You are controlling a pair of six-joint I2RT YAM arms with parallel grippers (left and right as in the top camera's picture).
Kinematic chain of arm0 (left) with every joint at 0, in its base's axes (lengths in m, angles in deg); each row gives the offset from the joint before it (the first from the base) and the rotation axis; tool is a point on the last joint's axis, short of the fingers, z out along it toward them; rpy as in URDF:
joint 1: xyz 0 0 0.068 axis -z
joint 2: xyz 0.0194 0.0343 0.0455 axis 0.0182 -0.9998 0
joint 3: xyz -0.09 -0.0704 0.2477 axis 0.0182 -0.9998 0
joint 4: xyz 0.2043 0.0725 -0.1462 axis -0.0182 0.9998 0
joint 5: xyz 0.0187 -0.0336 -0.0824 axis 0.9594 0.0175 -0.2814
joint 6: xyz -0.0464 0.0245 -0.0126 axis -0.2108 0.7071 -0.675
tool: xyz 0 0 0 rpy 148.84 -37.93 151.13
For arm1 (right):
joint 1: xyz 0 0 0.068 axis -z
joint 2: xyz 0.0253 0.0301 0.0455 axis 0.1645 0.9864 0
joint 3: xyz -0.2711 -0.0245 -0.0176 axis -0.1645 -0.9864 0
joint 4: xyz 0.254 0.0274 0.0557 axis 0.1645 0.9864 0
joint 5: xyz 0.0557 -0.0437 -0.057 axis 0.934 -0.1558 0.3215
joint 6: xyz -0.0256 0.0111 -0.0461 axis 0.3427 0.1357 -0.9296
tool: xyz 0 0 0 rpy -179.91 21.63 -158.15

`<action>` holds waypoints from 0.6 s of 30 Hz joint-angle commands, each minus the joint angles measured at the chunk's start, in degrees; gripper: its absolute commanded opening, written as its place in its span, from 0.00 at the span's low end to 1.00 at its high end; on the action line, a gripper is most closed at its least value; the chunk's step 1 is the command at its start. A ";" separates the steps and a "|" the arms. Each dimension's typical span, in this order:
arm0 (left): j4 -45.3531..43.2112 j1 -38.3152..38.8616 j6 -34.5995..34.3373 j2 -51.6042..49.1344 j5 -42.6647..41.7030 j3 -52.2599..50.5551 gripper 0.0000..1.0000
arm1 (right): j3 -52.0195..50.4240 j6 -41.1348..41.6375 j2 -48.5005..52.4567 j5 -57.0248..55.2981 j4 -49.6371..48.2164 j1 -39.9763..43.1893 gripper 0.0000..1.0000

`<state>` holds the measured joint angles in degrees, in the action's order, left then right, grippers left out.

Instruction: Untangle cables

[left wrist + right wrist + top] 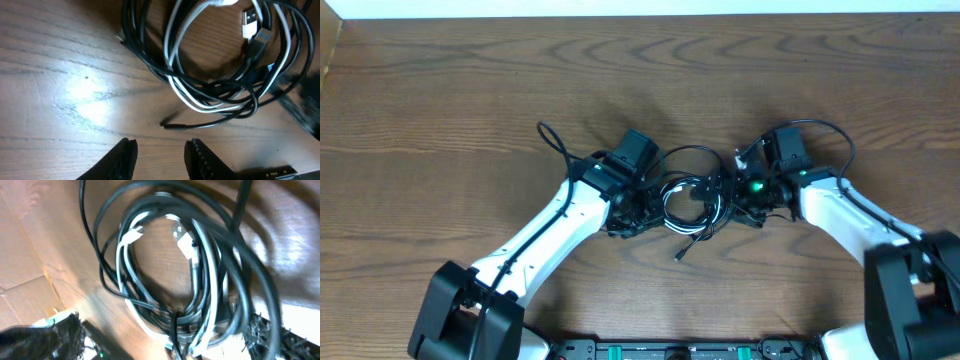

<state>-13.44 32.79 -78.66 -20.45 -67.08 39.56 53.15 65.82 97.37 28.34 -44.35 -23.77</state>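
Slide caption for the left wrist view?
Left fingers open and empty, just short of a tangled coil of black and white cables.

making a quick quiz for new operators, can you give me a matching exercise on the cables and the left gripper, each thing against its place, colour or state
Things
1. cable coil
2. usb plug
3. loose black tip
4. left gripper

Descriptions
A. open, holding nothing
B. black and white loops bunched together
C. white, with a metal end
D. sticks out of the loops onto the bare table

Pairs: 1-B, 2-C, 3-D, 4-A
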 commanded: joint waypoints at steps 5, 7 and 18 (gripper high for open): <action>0.37 0.98 5.22 -0.37 2.49 0.44 0.37 | 2.99 -6.25 -3.96 -8.07 12.31 0.35 0.97; 0.37 1.62 5.22 -0.37 3.96 0.44 0.37 | 2.99 -10.69 -3.93 -7.89 15.61 0.35 0.95; -1.86 3.63 3.63 -3.26 5.73 0.15 0.37 | 2.97 -23.80 -3.93 -2.95 22.03 0.33 0.50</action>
<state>-14.81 35.68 -74.66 -21.70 -62.49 39.56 55.64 45.51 93.70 24.04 -21.82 -23.73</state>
